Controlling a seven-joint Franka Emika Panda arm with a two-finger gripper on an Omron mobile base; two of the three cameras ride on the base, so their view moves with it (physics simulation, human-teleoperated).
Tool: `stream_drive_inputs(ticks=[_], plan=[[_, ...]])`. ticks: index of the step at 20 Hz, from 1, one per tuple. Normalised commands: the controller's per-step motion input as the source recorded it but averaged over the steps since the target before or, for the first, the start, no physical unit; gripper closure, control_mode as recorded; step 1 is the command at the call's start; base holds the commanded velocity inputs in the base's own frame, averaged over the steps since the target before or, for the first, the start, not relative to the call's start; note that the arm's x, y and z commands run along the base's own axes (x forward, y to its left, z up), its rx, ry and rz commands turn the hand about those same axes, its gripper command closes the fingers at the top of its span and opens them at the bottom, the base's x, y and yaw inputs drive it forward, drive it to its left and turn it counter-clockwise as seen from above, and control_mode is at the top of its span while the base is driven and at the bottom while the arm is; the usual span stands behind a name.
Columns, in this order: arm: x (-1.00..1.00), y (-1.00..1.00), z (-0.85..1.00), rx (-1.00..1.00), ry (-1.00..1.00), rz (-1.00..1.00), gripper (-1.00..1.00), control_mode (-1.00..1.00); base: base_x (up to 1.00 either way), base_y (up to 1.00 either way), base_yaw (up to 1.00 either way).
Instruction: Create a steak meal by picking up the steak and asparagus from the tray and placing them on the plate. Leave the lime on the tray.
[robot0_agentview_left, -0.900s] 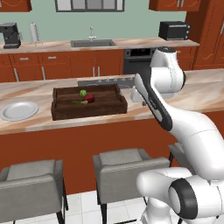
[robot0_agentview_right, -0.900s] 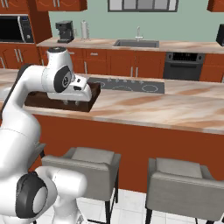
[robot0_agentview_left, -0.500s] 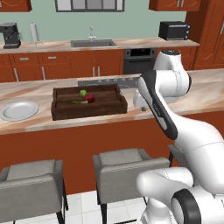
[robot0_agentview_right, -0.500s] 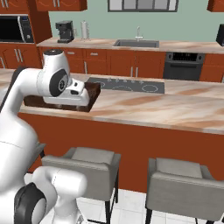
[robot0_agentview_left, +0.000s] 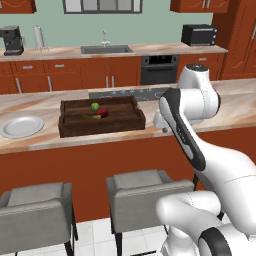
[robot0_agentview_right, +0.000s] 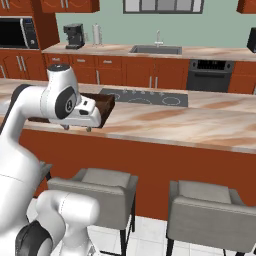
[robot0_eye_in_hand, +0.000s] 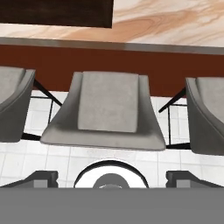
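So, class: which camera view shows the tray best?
The left base view: the whole tray lies open there, with the lime, steak and asparagus inside. The right base view shows one end behind the arm, and the hand view a dark strip of its side, contents hidden in both.

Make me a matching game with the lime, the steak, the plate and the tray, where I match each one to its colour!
Things:
1. lime
2. steak
3. plate
4. tray

Colours:
A. dark brown
B. pale grey-white
C. bright green
D. dark red

Pairs: 1-C, 2-D, 3-B, 4-A
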Motion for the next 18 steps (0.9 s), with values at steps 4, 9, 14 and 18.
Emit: stream_drive_inputs(ticks=[4,9,14,18], plan=[[0.00,0.00,0.00,0.00,0.00,0.00,-1.00,-1.00,0.00,0.00,0.00],[0.00,0.00,-0.01,0.00,0.00,0.00,-1.00,-1.00,0.00,0.00,0.00],[-0.09,0.00,0.00,0.00,0.00,0.00,-1.00,-1.00,0.00,0.00,0.00],[-0.15,0.00,-0.02,0.00,0.00,0.00,-1.00,1.00,-0.25,0.00,0.02]])
